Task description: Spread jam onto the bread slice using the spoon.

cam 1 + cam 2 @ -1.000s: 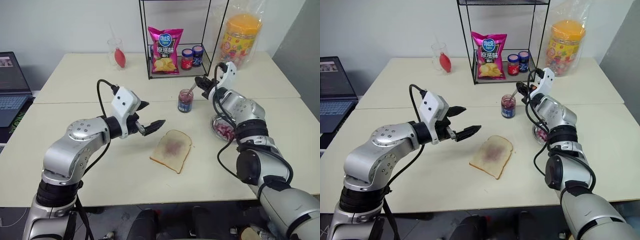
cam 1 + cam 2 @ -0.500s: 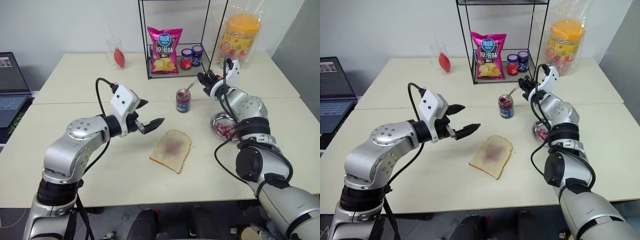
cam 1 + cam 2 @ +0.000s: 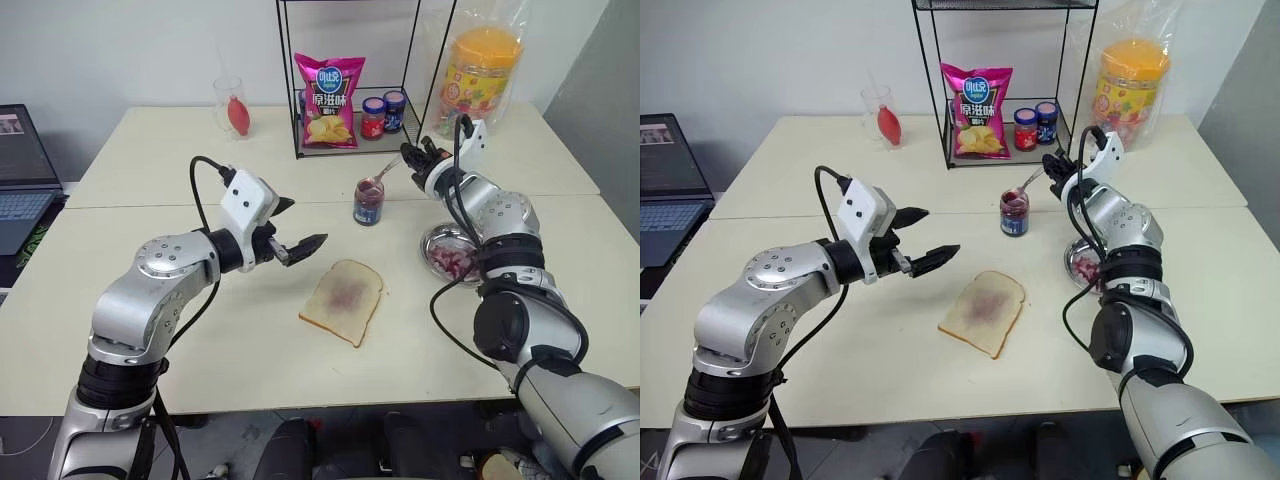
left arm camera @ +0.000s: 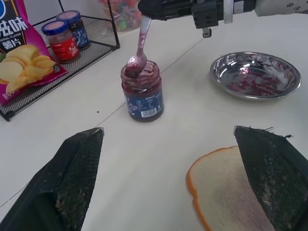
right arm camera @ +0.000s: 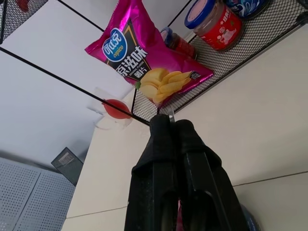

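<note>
Both head eyes look down across the table [image 3: 250,360]; the left wrist camera, close, shares the jar [image 4: 142,91].

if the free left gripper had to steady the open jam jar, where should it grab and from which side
Grip the jam jar around its straight labelled wall, below the rim. It stands upright and the wall is round, so two fingers can close across it. Come in level from the bread side: the spoon, held by the right gripper, slants into the mouth from above, and the steel dish sits beside it.

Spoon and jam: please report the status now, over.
Right gripper shut on spoon, bowl at open jam jar mouth. Left gripper open, empty, hovering beside bread slice. Nothing lies between jar and bread.
</note>
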{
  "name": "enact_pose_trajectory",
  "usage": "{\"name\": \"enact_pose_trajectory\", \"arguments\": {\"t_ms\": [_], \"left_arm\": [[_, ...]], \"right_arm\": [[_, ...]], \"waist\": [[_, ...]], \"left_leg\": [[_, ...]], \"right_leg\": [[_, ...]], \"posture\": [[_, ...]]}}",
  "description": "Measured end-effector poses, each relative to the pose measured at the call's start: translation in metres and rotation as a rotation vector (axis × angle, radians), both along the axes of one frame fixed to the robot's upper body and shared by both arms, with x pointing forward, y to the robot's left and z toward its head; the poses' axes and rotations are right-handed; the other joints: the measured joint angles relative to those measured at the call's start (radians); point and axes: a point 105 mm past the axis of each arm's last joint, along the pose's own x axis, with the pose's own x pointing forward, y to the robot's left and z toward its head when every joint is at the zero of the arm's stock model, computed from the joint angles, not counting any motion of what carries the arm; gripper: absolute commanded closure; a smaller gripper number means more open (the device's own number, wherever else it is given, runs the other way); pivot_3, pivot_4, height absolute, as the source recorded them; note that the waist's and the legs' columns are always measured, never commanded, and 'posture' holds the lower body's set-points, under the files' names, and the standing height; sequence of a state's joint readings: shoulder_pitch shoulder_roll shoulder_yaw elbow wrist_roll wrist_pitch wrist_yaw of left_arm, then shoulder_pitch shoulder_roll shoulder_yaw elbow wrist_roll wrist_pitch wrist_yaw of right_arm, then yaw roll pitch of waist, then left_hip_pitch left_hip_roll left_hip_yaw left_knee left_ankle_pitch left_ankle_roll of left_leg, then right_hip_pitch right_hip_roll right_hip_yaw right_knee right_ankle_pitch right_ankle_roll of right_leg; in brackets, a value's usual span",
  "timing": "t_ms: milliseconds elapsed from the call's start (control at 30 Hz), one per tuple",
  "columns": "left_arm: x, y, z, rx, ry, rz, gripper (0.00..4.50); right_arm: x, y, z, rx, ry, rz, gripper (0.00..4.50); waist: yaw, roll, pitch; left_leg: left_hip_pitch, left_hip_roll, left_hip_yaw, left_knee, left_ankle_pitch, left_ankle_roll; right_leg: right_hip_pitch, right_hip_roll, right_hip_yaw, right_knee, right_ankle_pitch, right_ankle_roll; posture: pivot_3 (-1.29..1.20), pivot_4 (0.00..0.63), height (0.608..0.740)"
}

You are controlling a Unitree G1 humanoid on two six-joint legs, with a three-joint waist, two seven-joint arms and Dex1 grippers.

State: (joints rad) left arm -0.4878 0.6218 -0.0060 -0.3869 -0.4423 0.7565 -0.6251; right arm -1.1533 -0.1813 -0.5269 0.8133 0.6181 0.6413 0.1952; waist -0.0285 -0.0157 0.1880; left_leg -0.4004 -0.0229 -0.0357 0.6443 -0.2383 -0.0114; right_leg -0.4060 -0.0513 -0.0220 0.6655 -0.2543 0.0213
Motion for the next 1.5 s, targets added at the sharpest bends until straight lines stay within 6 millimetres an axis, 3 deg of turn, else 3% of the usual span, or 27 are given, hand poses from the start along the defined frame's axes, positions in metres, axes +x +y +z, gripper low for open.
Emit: {"name": "enact_pose_trajectory", "arguments": {"t_ms": [1267, 1500], "left_arm": [[0.005, -0.004, 0.003, -0.021, -0.012, -0.020, 0.00], [0.004, 0.003, 0.004, 0.007, -0.018, -0.024, 0.00]], "right_arm": [[-0.005, -0.014, 0.006, 0.184, 0.043, -0.010, 4.43], [-0.020, -0.006, 0.035, 0.208, -0.032, 0.068, 4.43]], "waist": [[0.000, 0.000, 0.000], [0.000, 0.000, 0.000]], "left_leg": [[0.000, 0.000, 0.003, 0.000, 0.000, 0.000], [0.000, 0.001, 0.004, -0.001, 0.000, 0.001]], "right_leg": [[-0.001, 0.000, 0.003, 0.000, 0.000, 0.001], [-0.001, 0.000, 0.003, 0.000, 0.000, 0.001]], "posture": [[0.00, 0.150, 0.740], [0.00, 0.150, 0.740]]}}
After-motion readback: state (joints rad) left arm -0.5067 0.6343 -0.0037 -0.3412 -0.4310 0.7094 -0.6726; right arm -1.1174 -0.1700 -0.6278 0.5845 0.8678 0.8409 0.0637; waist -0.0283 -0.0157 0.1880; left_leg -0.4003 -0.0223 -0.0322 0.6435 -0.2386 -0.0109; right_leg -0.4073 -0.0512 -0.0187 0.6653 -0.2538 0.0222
